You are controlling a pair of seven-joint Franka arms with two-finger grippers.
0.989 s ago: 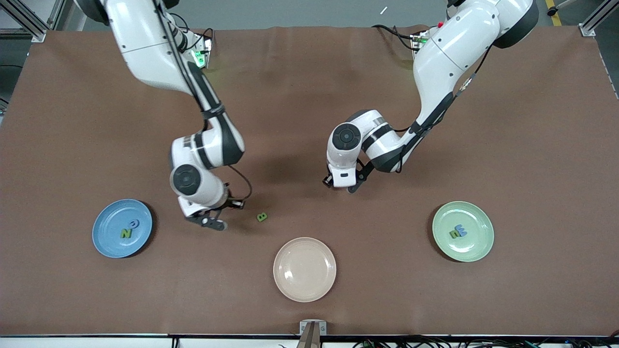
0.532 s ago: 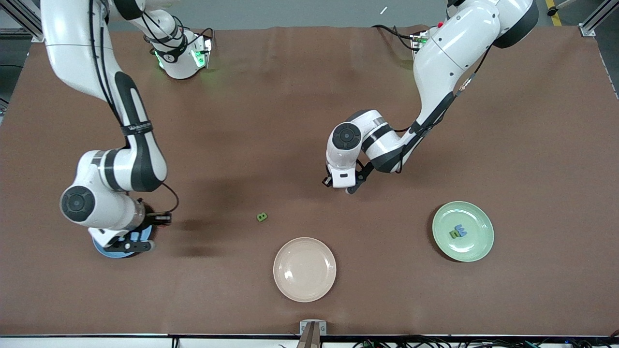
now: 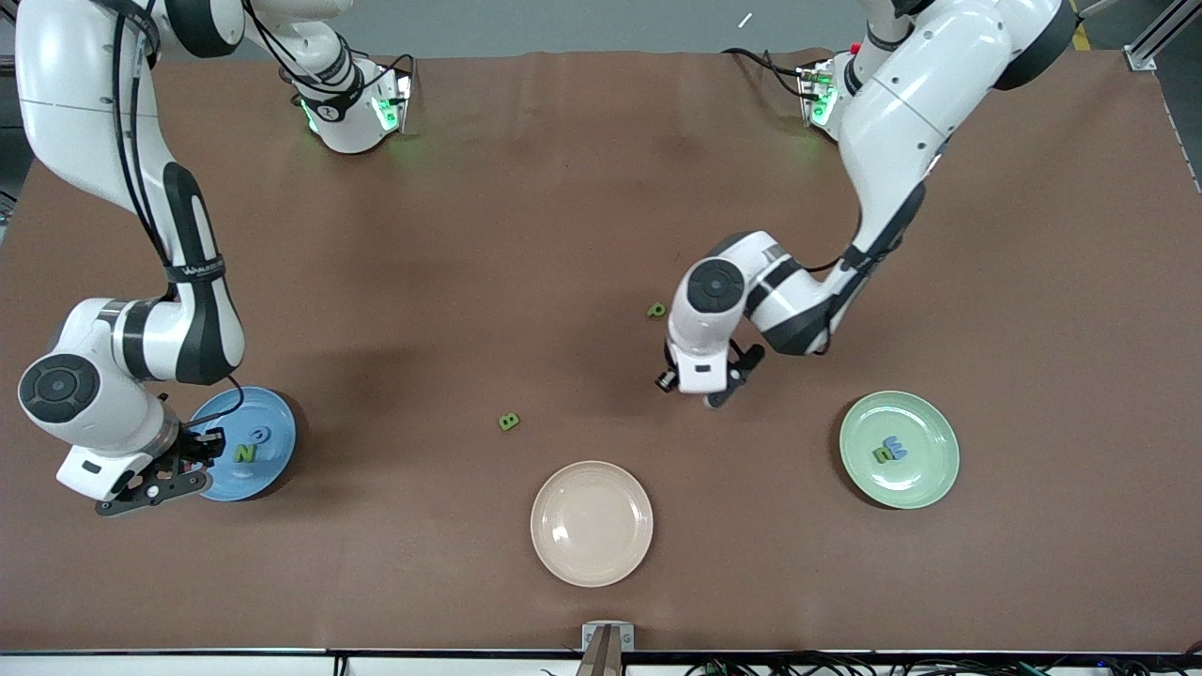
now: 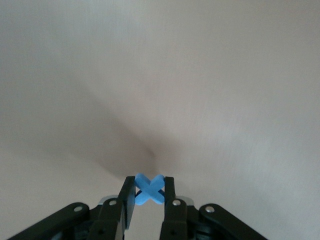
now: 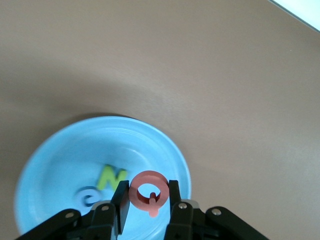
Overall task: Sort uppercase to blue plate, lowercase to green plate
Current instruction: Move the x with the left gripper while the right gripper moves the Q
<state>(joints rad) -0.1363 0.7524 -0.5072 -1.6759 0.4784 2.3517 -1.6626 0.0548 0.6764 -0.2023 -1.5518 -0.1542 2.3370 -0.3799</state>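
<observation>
At the right arm's end of the table, the right gripper (image 3: 155,483) hangs over the rim of the blue plate (image 3: 274,457), its fingers pinching a pinkish-red Q (image 5: 148,191) between them. The right wrist view shows that letter held edgewise in the jaws above the plate's rim. 2 uppercase letters lie in the plate: a green N (image 3: 245,453) and a blue G-like letter (image 3: 260,436), just beside each other.

Toward the middle, a green B (image 3: 509,422) lies on the bare brown table (image 3: 526,235), a little farther from the front camera than the cream plate (image 3: 592,523), which holds nothing. A green p (image 3: 656,309) lies on the cloth farther from the camera again, near the left arm's wrist.

The left gripper (image 3: 706,392) hovers over bare table between the cream plate and the green plate (image 3: 930,479). Its fingers are clamped on a blue x (image 4: 149,189), seen in the left wrist view pinched between the 2 pads with only brown cloth under it.

At the left arm's end, the green plate carries 2 lowercase letters touching each other near its centre: a green n (image 3: 884,454) and a blue m-like letter (image 3: 897,449).
</observation>
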